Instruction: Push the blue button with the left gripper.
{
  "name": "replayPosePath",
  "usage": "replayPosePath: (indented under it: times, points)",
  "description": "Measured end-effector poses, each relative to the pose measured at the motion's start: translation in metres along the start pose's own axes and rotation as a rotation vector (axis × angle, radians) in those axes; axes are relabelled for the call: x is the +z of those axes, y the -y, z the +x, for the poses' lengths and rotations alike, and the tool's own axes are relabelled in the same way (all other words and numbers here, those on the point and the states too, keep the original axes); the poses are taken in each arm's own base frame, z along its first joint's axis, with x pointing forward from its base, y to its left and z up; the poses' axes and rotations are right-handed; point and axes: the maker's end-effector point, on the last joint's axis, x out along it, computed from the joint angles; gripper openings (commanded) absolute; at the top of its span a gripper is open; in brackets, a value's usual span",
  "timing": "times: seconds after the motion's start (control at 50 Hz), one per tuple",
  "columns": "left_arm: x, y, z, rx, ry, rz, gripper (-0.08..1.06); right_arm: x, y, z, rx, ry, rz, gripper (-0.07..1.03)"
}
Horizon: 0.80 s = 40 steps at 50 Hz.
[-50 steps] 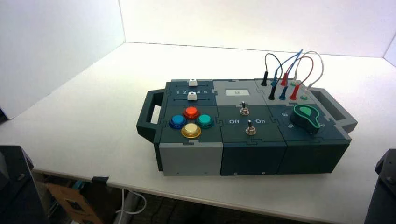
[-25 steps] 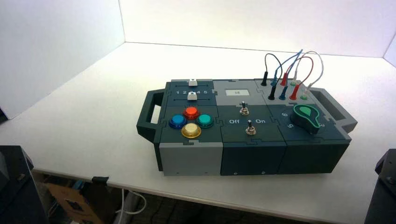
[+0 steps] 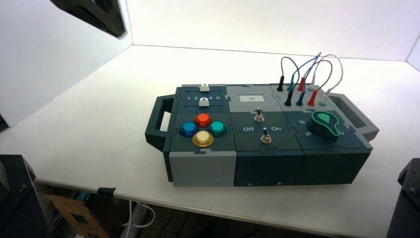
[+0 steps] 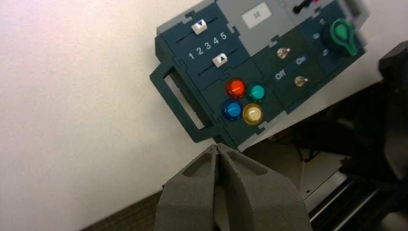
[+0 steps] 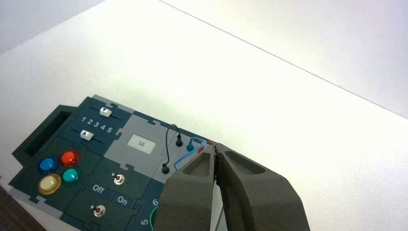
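Observation:
The blue button (image 3: 188, 129) sits at the left of a cluster of round buttons on the left end of the box (image 3: 203, 163). It also shows in the left wrist view (image 4: 232, 110) and the right wrist view (image 5: 47, 164). My left gripper (image 4: 218, 146) is shut and empty, its tips meeting in a point. It hovers well off the box, short of the box's near left corner. A dark part of the left arm (image 3: 94, 15) shows at the top left of the high view. My right gripper (image 5: 215, 146) is shut and empty, raised off the box.
A red-orange button (image 3: 202, 119), a teal-green button (image 3: 217, 128) and a yellow button (image 3: 202, 139) surround the blue one. Two sliders (image 4: 199, 26), two toggle switches (image 3: 265, 136), a green knob (image 3: 326, 124), plugged wires (image 3: 302, 74) and a left handle (image 3: 157, 121) are on the box.
A dark part of the left arm has come into the top left of the high view. The box and its parts have not moved.

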Motion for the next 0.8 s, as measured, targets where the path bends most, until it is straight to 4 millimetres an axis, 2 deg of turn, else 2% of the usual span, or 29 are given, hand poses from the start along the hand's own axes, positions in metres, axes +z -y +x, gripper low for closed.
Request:
replayPosePath:
  times: [0.46, 0.6, 0.8]
  points:
    - [0.029, 0.028, 0.073, -0.015, -0.155, 0.147, -0.03, -0.006, 0.002, 0.001, -0.01, -0.015, 0.01, -0.02]
    - [0.029, 0.03, 0.091, -0.011, -0.203, 0.157, -0.03, -0.007, 0.003, 0.002, -0.016, -0.018, 0.013, -0.02]
    - [0.022, 0.027, 0.104, -0.003, -0.25, 0.165, -0.03, -0.007, 0.005, 0.002, -0.025, -0.016, 0.019, -0.02]
